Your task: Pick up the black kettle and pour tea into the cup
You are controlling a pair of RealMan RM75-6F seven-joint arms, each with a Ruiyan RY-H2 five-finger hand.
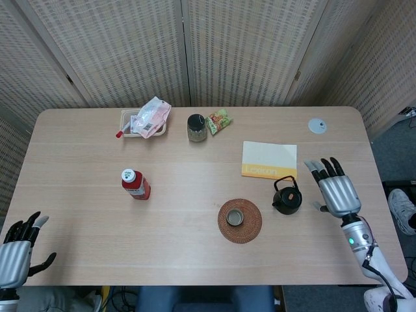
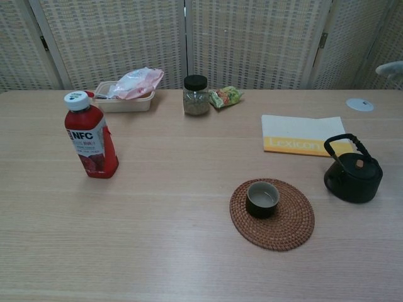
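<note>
The black kettle [image 1: 286, 197] [image 2: 353, 175] stands upright on the table, right of the cup, with its handle raised. The small dark cup [image 1: 235, 218] [image 2: 262, 197] sits on a round woven coaster [image 1: 240, 221] [image 2: 272, 213]. My right hand [image 1: 335, 188] is open with fingers spread, off to the right of the kettle and apart from it; in the chest view only a fingertip [image 2: 389, 67] shows at the right edge. My left hand [image 1: 16, 249] is open at the lower left corner, far from both objects.
A red juice bottle [image 1: 135, 184] [image 2: 90, 136] stands at the left. A yellow-and-white book [image 1: 269, 160] [image 2: 305, 135] lies behind the kettle. At the back are a glass jar [image 1: 196, 127], a snack packet [image 1: 219, 120], a tray with a pink bag [image 1: 146, 118], and a small white disc [image 1: 317, 126].
</note>
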